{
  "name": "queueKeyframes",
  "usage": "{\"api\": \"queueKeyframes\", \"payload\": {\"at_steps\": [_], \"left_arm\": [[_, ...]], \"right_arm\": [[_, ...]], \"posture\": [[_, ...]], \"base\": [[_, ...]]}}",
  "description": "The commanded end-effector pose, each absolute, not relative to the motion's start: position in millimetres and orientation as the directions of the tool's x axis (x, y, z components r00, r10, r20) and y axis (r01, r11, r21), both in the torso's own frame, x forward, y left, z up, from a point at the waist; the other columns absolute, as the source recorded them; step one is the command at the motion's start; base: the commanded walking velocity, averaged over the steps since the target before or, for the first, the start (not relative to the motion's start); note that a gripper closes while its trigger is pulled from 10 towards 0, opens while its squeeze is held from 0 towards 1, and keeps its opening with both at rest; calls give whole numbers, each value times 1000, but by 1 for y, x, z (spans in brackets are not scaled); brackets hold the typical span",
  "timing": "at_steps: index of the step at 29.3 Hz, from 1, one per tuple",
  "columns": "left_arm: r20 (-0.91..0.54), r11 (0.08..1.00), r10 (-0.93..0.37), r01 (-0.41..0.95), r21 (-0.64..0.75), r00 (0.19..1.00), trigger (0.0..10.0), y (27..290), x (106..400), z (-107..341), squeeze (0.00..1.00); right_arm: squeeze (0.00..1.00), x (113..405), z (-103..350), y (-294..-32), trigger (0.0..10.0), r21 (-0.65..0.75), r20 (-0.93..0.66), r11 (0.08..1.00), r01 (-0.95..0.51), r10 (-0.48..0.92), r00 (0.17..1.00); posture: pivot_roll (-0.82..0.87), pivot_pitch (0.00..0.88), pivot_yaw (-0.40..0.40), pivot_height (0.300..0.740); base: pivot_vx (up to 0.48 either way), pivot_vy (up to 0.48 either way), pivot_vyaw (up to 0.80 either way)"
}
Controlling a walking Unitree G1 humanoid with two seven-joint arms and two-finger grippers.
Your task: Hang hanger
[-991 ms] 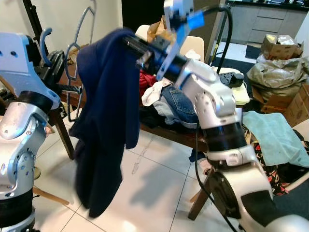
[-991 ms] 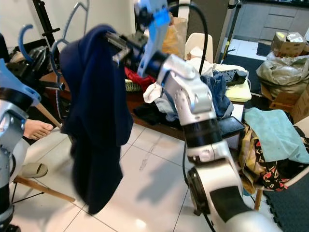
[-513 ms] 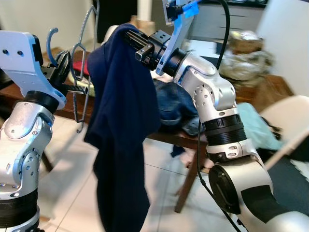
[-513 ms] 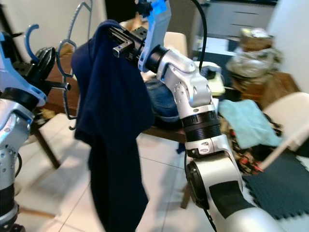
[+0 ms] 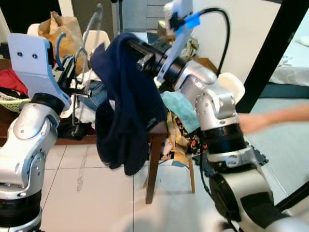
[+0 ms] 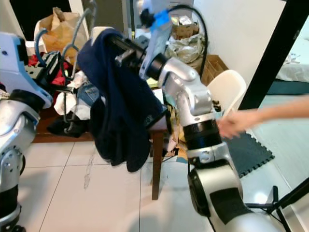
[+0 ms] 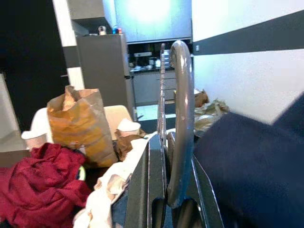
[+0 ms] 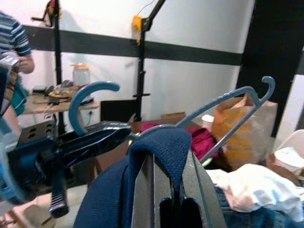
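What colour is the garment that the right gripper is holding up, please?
The garment is dark navy blue, plain with no pattern; the right eye view shows it best.

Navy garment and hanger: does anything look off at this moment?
Yes. The navy garment is not on the grey hanger; it droops bunched from the right gripper, pinched at a fold. The left gripper holds the hanger bare beside it. A person's hand reaches toward the right arm.

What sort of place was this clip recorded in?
Probably a lived-in home, near a kitchen: a dark wooden table heaped with loose clothes, a brown paper bag, white tiled floor, and grey kitchen cabinets behind.
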State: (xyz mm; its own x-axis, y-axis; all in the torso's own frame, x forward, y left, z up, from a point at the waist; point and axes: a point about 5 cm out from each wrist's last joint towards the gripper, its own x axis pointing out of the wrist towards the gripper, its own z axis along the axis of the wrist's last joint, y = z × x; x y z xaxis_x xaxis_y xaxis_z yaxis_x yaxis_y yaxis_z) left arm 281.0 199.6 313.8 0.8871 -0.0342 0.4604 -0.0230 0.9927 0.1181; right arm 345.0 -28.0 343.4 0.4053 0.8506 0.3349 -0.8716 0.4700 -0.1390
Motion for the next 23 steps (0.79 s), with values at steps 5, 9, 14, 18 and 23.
{"api": "queueKeyframes", "payload": {"at_steps": [5, 9, 14, 18, 23], "left_arm": [[429, 985, -6, -68, 157, 903, 10000, 203, 282, 308, 0], [422, 983, 10, -88, 164, 906, 10000, 204, 283, 307, 0], [420, 981, 28, -106, 163, 907, 10000, 206, 284, 307, 0], [418, 980, 32, -109, 163, 908, 10000, 205, 284, 306, 0], [416, 981, 35, -112, 160, 908, 10000, 205, 285, 306, 0]], "right_arm": [[0, 333, 348, -23, 10000, -203, 344, 411, -889, 880, 328], [0, 326, 344, -21, 10000, -223, 333, 369, -902, 899, 285], [0, 323, 344, -21, 10000, -229, 337, 352, -908, 903, 265], [0, 323, 344, -22, 10000, -232, 339, 356, -905, 902, 268], [0, 324, 345, -23, 10000, -231, 346, 366, -902, 897, 275]], "posture": [[30, 0, -37, 736], [29, 0, -36, 736], [27, 0, -33, 736], [27, 0, -32, 736], [28, 0, -32, 736]], "base": [[0, 0, 0], [0, 0, 0], [0, 0, 0], [0, 0, 0], [0, 0, 0]]}}
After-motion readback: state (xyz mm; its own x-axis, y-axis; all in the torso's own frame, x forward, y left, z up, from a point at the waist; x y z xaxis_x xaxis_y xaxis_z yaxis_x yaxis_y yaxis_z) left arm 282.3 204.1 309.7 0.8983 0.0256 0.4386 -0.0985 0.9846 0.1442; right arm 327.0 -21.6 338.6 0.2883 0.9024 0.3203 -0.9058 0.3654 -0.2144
